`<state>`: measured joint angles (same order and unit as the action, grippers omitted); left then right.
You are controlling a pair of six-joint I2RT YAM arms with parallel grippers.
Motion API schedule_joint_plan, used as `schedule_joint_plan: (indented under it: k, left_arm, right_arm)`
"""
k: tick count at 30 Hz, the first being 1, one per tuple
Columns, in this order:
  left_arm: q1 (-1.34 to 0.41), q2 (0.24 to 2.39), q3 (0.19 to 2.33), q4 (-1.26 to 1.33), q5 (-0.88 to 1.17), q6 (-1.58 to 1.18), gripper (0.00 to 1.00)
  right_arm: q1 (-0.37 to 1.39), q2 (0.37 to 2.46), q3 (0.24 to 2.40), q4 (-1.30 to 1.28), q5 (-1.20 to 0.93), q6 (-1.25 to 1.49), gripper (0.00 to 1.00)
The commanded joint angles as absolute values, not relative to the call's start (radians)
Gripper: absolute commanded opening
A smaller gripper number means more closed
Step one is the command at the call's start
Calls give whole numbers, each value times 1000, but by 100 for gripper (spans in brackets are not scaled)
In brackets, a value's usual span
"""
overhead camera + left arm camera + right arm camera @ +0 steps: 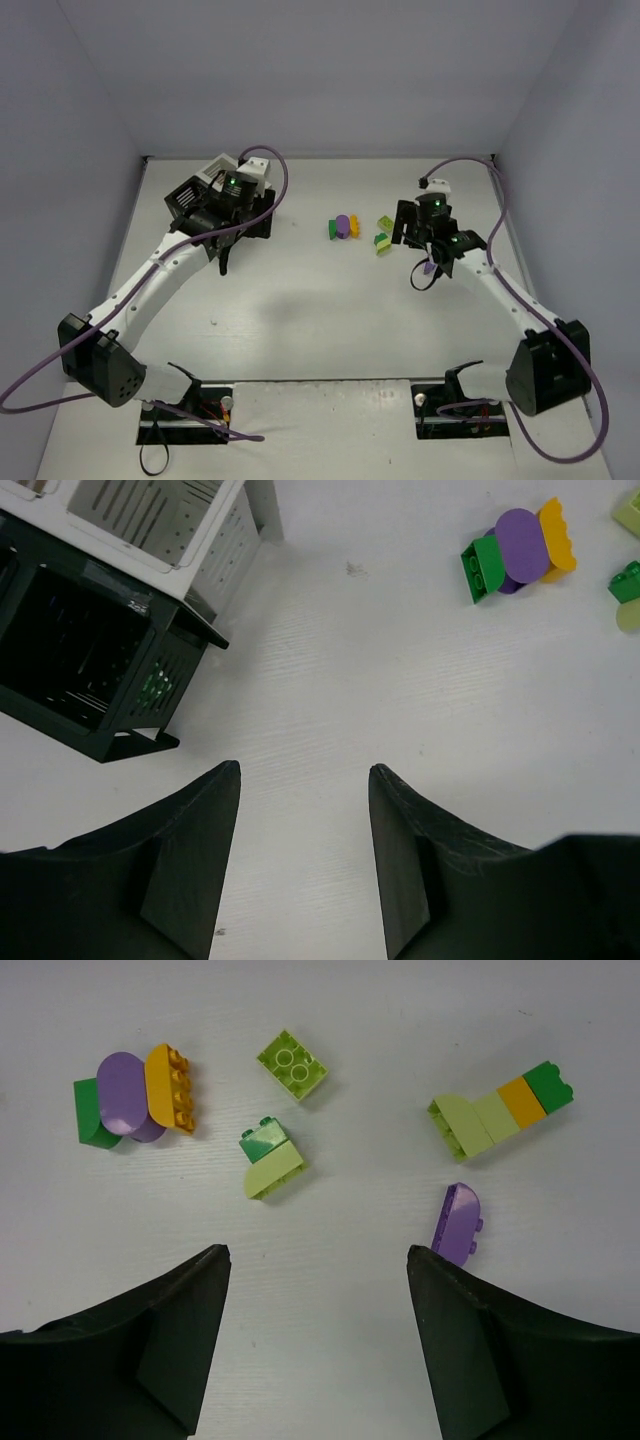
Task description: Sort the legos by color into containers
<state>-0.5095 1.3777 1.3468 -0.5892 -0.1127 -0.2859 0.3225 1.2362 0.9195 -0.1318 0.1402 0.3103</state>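
Note:
The legos lie on the white table in the right wrist view. A dark green, purple and orange clump (130, 1100) is at the left, and a lime brick (292, 1063) lies farther off. A dark green and lime piece (270, 1162) is in the middle, with a lime, orange and green row (500, 1110) at the right. A single purple lego (460, 1222) lies just beyond the right fingertip. My right gripper (318, 1250) hangs open above bare table, holding nothing. My left gripper (305, 770) is also open and empty, beside the containers: a black bin (80, 660) and a white bin (160, 520).
The containers (190, 200) stand at the back left, partly covered by my left arm. The lego clump (343, 227) lies mid-table, between the two arms. Grey walls close in the table on three sides. Purple cables loop from both arms.

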Motion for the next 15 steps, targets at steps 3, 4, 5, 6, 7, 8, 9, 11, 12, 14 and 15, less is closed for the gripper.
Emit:
schedule_joint_plan:
  k: [3, 4, 5, 6, 7, 8, 9, 11, 12, 14, 15]
  left_arm:
    - [-506, 1344, 1362, -543, -209, -250, 48]
    - [-505, 1342, 1361, -543, -210, -250, 48]
    - [-506, 1342, 1359, -540, -210, -252, 48]
    - [-506, 1344, 1358, -538, -207, -252, 48]
    - [-506, 1345, 1356, -537, -207, -252, 48]
    - [-506, 1348, 1356, -538, -207, -253, 48]
    - [-505, 1354, 1358, -538, -206, -255, 48]
    - [-506, 1361, 1361, -546, -204, -256, 48]
    - [-505, 1361, 1362, -548, -203, -256, 48]
    - [-506, 1361, 1362, -548, -202, -256, 48]
    - [-506, 1356, 1362, -546, -202, -258, 48]
  right_arm:
    - [325, 1356, 1002, -48, 176, 288, 65]
    - [325, 1368, 1000, -35, 190, 308, 66]
    - [325, 1391, 1002, -34, 202, 316, 66]
    - [325, 1400, 1002, -35, 245, 331, 66]
    - [325, 1408, 999, -43, 271, 369, 66]
    - [325, 1416, 994, -51, 296, 388, 66]
    - [318, 1416, 973, -60, 337, 406, 66]
    - [302, 1408, 945, -90, 368, 472, 67]
    - [284, 1405, 916, -107, 382, 492, 68]
    - [269, 1393, 885, -117, 394, 541, 68]
    - [255, 1388, 861, -120, 403, 551, 68]
